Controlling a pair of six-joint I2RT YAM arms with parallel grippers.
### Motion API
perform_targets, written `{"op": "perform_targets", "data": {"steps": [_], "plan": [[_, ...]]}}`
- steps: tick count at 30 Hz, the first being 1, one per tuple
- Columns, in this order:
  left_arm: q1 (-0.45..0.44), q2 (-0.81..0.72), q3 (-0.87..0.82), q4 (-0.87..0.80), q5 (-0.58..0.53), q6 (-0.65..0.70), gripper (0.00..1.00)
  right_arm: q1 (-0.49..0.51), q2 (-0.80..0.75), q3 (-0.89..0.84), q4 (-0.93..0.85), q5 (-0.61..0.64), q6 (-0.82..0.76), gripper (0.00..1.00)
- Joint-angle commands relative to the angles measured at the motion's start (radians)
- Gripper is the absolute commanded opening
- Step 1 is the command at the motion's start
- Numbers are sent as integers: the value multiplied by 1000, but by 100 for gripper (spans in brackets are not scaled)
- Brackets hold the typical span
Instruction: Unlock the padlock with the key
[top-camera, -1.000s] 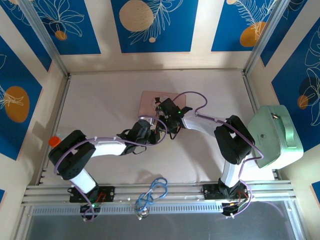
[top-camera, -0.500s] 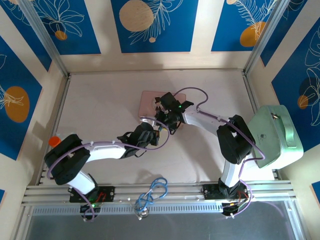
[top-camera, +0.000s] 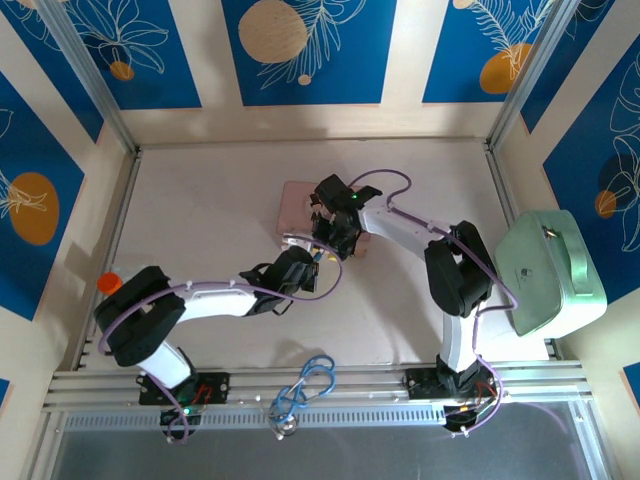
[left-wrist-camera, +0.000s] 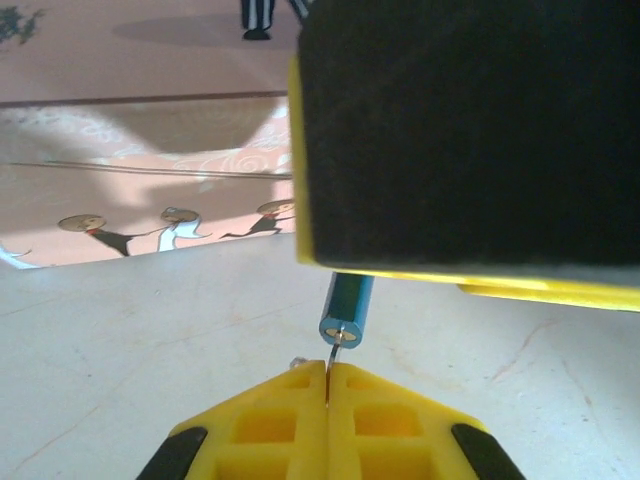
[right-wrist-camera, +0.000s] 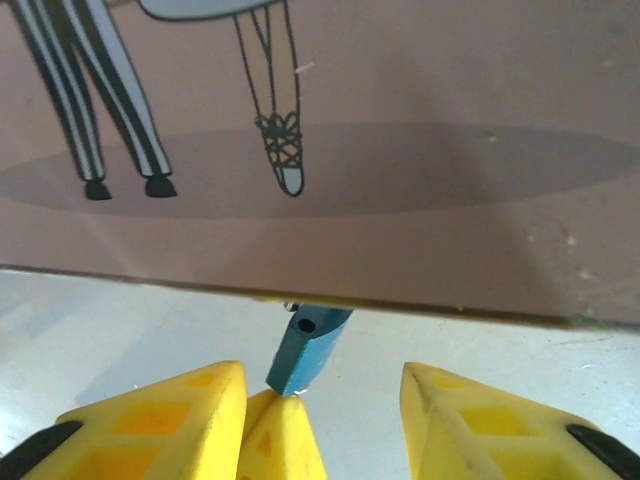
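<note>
**Left gripper** (left-wrist-camera: 328, 372): jaws pressed together, pinching a thin silvery key (left-wrist-camera: 329, 357) at their very tips. Its blade meets the end face of the padlock (left-wrist-camera: 345, 308), just ahead of the jaws.

**Right gripper** (right-wrist-camera: 320, 388): jaws spread, with the blue padlock body between them. Whether either pad touches it we cannot tell.

**Hazards, as we judge them:**
- If nothing clamps the body, a push or twist from the key may shove or spin the padlock instead of turning its cylinder.
- The hold on the key is slight, so it may slip or tilt out of line.
- The two grippers' tips sit almost touching and may knock together if the right jaws close.

**Surroundings:**
- Pink box (right-wrist-camera: 400, 250): directly beyond the right jaws, its edge just over the padlock — it bars any travel forward.
- Table (left-wrist-camera: 120, 340): beneath both sets of jaws.
- Green case (top-camera: 550, 270): well off to the right of the right jaws — we count it no obstacle.
</note>
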Motion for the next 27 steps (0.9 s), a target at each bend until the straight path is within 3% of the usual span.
{"op": "perform_targets", "data": {"steps": [1, 15, 18, 27], "plan": [[-42, 4, 48, 30, 19, 66, 0, 4, 52, 53, -30, -8, -5, 43], [-64, 10, 54, 48, 25, 87, 0, 40, 105, 109, -23, 5, 11, 52], [-73, 10, 53, 58, 27, 90, 0, 50, 61, 57, 50, 19, 55, 51], [-74, -1, 27, 110, 50, 75, 0, 99, -93, -113, 211, 199, 221, 46]]}}
